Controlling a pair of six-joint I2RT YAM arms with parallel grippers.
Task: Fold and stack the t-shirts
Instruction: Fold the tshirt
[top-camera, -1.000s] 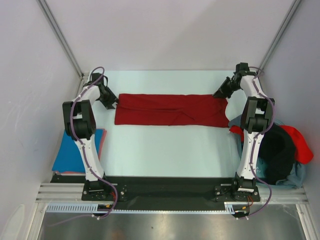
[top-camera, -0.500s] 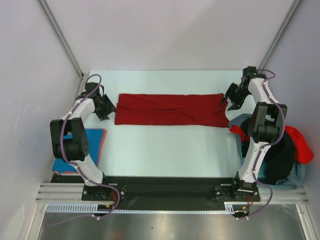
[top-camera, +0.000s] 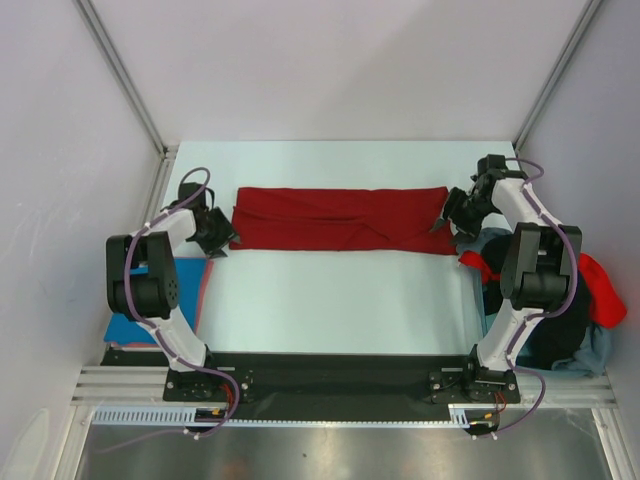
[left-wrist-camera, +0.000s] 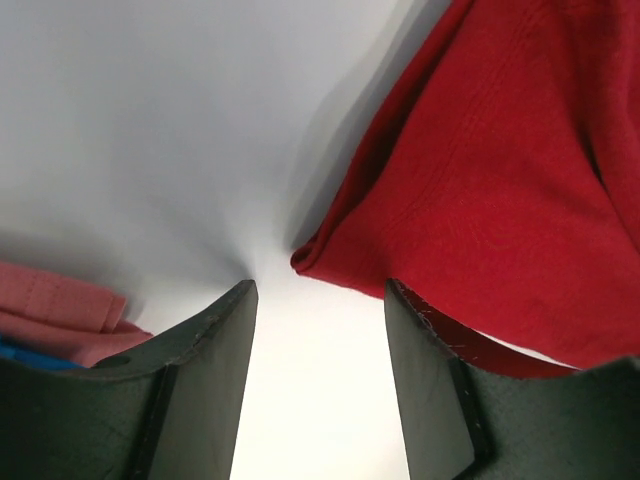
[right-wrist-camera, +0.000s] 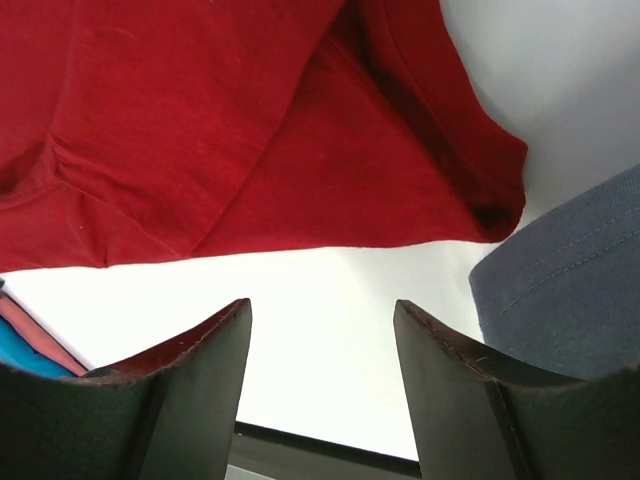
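Note:
A dark red t-shirt (top-camera: 340, 219) lies folded into a long band across the back of the white table (top-camera: 330, 300). My left gripper (top-camera: 222, 243) stands open just off its left end, nothing between the fingers; the shirt's near left corner (left-wrist-camera: 310, 262) shows just ahead of them in the left wrist view. My right gripper (top-camera: 443, 222) is open at the band's right end, and the red cloth (right-wrist-camera: 250, 140) lies ahead of its empty fingers. A folded bright blue t-shirt (top-camera: 150, 300) sits at the left edge over a pinkish one (left-wrist-camera: 60, 315).
A heap of unfolded shirts, black (top-camera: 555, 305), brighter red (top-camera: 605, 295) and pale grey-blue (right-wrist-camera: 570, 290), lies at the table's right edge beside the right arm. White walls and metal posts enclose the table on three sides.
Both grippers have let go of the dark red shirt's ends and opened. The left one has drawn back toward me and the right one has moved well toward me along the shirt's end.

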